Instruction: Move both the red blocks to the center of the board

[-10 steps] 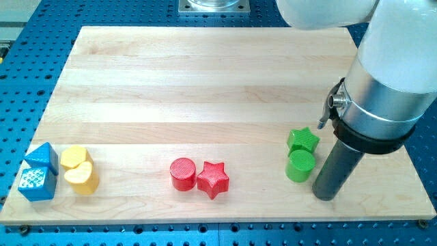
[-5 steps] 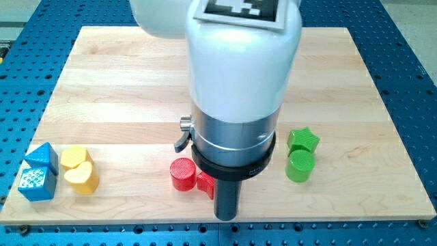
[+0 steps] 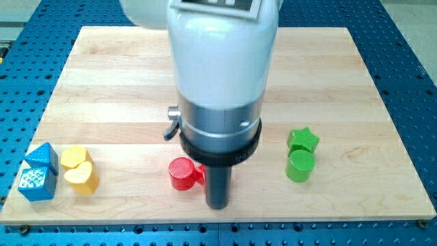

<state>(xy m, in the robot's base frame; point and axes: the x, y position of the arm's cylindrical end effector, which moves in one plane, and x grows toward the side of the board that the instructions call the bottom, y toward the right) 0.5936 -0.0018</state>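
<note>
A red cylinder stands near the view's bottom, left of centre. The red star beside it on the right is almost wholly hidden behind my rod; only a sliver shows. My tip rests on the board just below and to the right of the red cylinder, in front of the red star. The arm's white and silver body covers the middle of the wooden board.
A green star and a green cylinder sit together at the view's right. A yellow hexagon-like block and a yellow heart sit at the lower left, beside a blue block at the board's corner.
My rod swept from the board's right side, beside the green blocks, to the red blocks, then shifted slightly left and up. The red star is now more hidden. The red cylinder barely moved.
</note>
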